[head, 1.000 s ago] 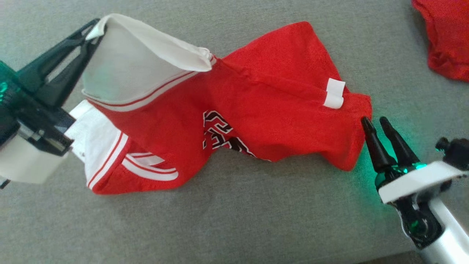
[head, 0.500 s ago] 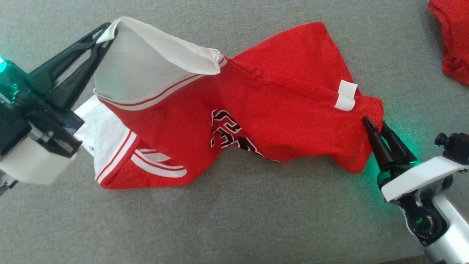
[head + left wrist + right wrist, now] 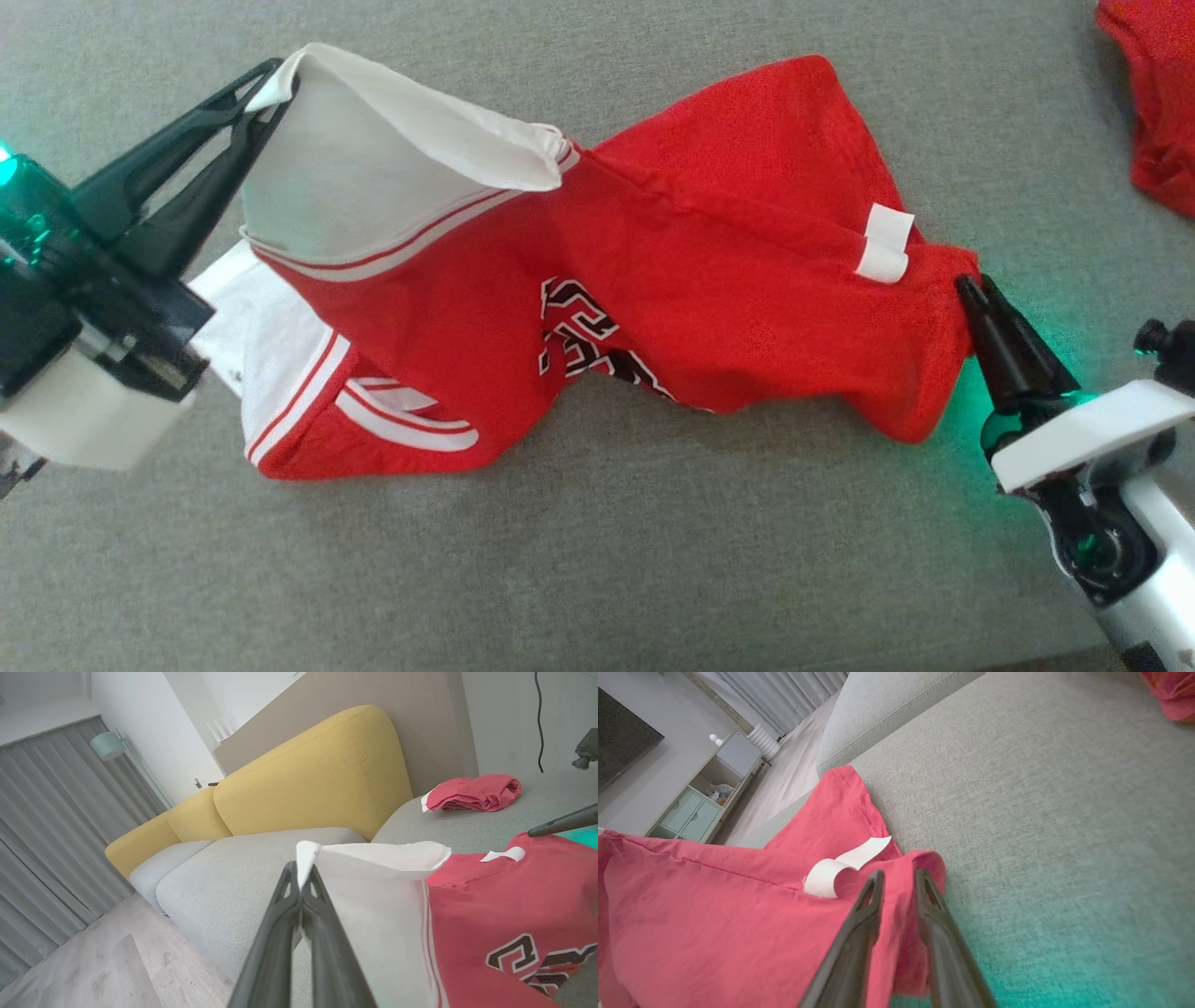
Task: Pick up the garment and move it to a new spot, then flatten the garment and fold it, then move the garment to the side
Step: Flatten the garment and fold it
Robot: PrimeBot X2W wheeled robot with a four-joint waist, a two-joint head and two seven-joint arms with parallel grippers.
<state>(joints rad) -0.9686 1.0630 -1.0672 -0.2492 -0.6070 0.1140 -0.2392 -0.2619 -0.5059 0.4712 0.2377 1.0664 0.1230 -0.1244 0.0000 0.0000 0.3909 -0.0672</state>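
Red garment (image 3: 747,280) lies on grey couch (image 3: 597,560), long axis L-R; white end (image 3: 373,187) is pinched by left gripper (image 3: 275,84), red hem (image 3: 943,317) straddled narrowly by right gripper (image 3: 966,287), clamp unconfirmed.

Red garment (image 3: 728,280), white sleeve (image 3: 373,177), grey sofa (image 3: 597,579)

A: Bright, even daylight, soft shadows?
B: Yes. A green glow spills onto the sofa cushion (image 3: 653,560) beside the right hand (image 3: 967,285). Wrist views bow at the edges, and the near fingers (image 3: 850,952) look blurred.
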